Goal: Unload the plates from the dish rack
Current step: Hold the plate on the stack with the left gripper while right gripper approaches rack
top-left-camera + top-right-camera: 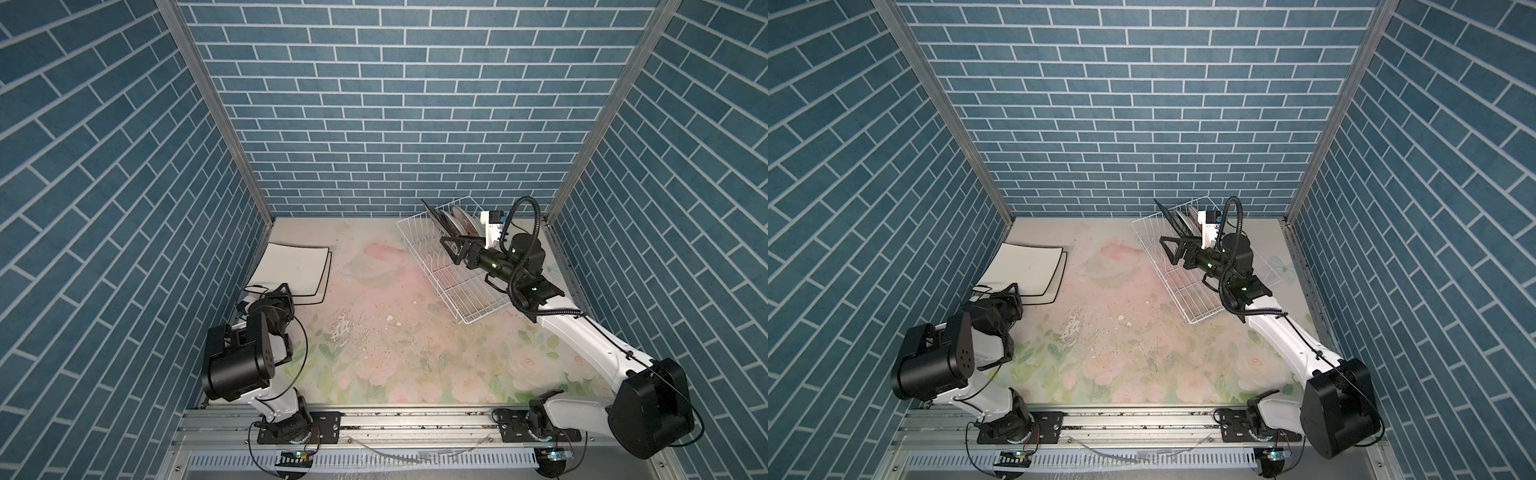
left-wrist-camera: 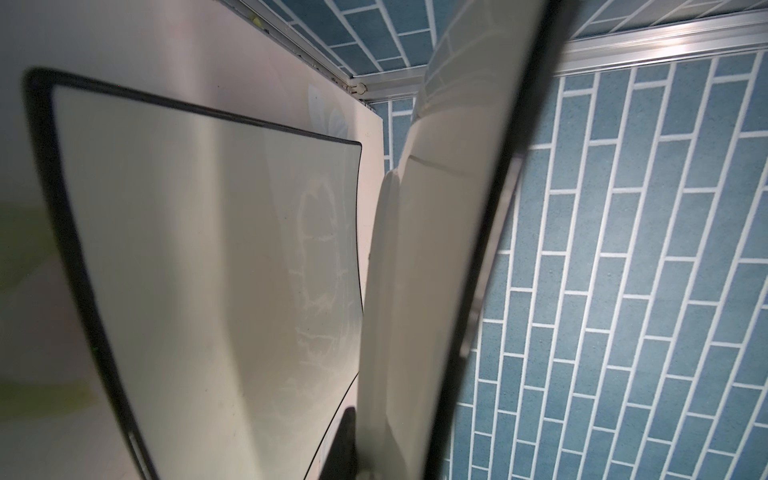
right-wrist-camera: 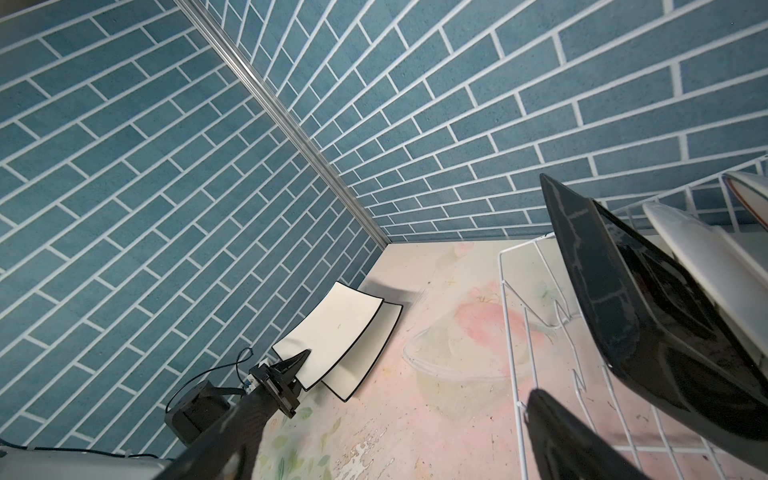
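Table [image 1: 374, 332], floral pattern, worn patch near the middle.

Left side: my left hand [image 1: 284, 291] is clamped on the near corner of a white square plate [image 1: 293, 264] with a thin black rim. In the left wrist view this plate [image 2: 436, 291] runs edge-on away from the hand, tilted up off a second square plate [image 2: 208, 270] that lies flat on the table beneath it. In both top views the flat plate shows only as a strip along the right and near edges of the held one. Both sit close to the left wall.

Right side: the dish rack [image 1: 428, 274], white wire, lies at an angle; its near half holds only bare prongs. My right hand [image 1: 453, 250] is over the rack with the jaws spread wide and nothing gripped. Both fingertips show low in the right wrist view.

Just beyond them, at the rack's far end, a black-backed square plate [image 3: 644, 311] stands on edge, leaning. Behind it stand two round plates [image 1: 457, 222]. Whether my fingers touch the square one, I cannot tell.
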